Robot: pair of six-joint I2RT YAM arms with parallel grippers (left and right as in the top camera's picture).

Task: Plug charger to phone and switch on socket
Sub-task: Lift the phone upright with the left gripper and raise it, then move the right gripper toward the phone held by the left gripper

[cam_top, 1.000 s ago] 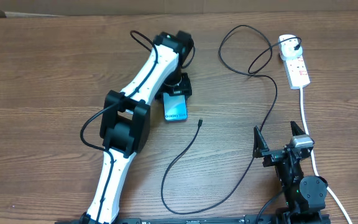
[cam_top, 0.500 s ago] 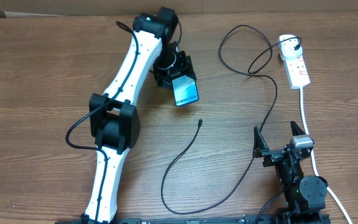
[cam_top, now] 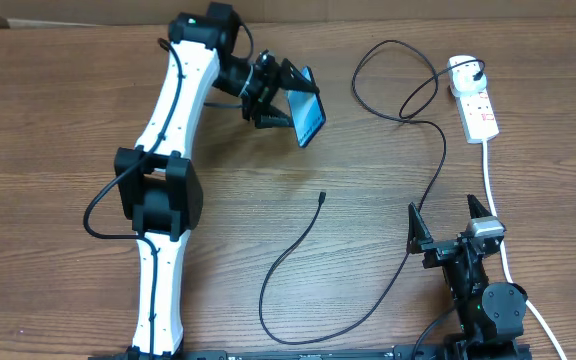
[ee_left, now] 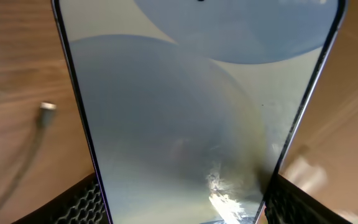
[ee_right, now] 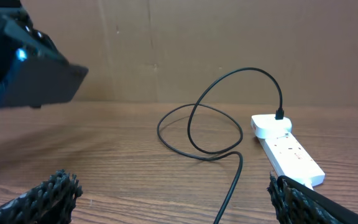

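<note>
We see the left gripper (cam_top: 286, 97) has swung the clamped phone (cam_top: 310, 118) farther back, screen away from the socket (cam_top: 478, 105), long axis slanting. The left wrist view crops its ends; the right gripper (cam_top: 452, 225) gapes wide.

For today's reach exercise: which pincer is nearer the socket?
Right. The right pincer stands open short of the socket; the left pincer holds the phone farther off, to the socket's left.

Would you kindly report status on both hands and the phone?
Left hand holds phone aloft. Right hand open, empty. Charger tip loose on table, not plugged in.
</note>
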